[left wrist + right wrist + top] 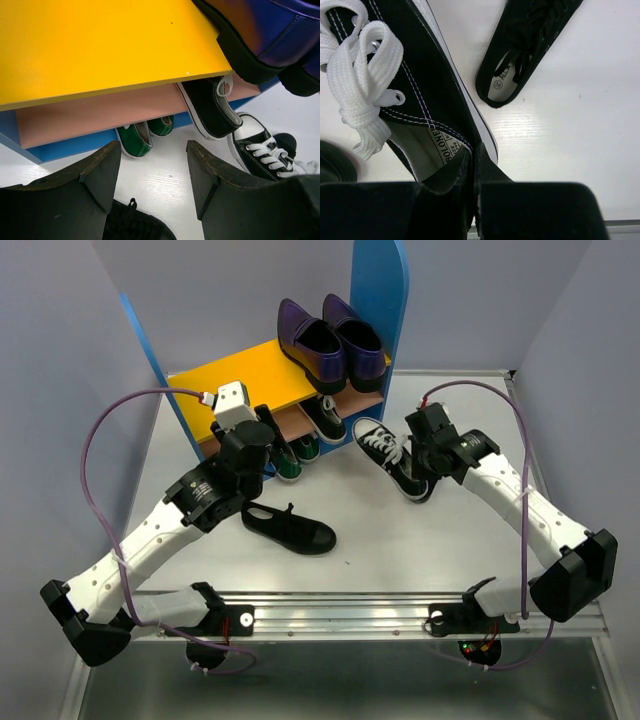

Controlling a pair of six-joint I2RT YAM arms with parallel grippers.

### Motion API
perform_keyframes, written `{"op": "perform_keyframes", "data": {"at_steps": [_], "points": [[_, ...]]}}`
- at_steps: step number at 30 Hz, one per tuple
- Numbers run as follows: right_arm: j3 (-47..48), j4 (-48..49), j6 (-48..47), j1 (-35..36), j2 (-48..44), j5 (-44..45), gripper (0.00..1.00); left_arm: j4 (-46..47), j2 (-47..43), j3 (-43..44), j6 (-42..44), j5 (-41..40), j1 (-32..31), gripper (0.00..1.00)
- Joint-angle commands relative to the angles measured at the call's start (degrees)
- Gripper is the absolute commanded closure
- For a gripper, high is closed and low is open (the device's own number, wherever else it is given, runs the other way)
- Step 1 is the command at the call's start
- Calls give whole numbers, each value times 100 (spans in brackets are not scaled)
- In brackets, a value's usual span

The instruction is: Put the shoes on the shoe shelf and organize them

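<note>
While the right gripper is clenched on the heel collar of a black-and-white sneaker, one finger inside the shoe and one outside, that sneaker is seen lifted off the table. It is held just in front of the shoe shelf, near the right blue panel, with its white laces loose. The left gripper is released, its fingers spread with nothing between them. It is held above the table, just in front of the shelf's left half.

A pair of purple loafers is set side by side on the right part of the yellow top board, heels reaching past its front edge. A matching black-and-white sneaker is tucked onto the tan lower board, partly covered by the top board. Green sneakers are found just left of it at the front of the lower tier; whether they rest on the board or on the table cannot be told. An all-black lace-up shoe is laid on the table, apart from the shelf and close beside the left arm.
</note>
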Motion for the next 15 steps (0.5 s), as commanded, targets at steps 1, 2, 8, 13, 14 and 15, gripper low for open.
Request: {"op": "perform_keyframes", "data": {"at_steps": [1,2,8,13,14,15], "points": [[722,331,-68,-130,121,295,99,140,-153,113,85,-184,42,34],[871,349,-94,-191,164,304,99,131,-162,113,94,-184,51,34],[1355,630,-129,-245,551,199,99,105,-241,78,85,-176,60,34],[1742,1078,-121,-359,999,120,99,140,-250,34,76,-123,60,34],[1777,1157,-112,-420,1061,102,99,131,-241,43,76,-123,60,34],[1804,1332,-94,-420,1122,59,99,114,-232,52,67,-123,60,34]]}}
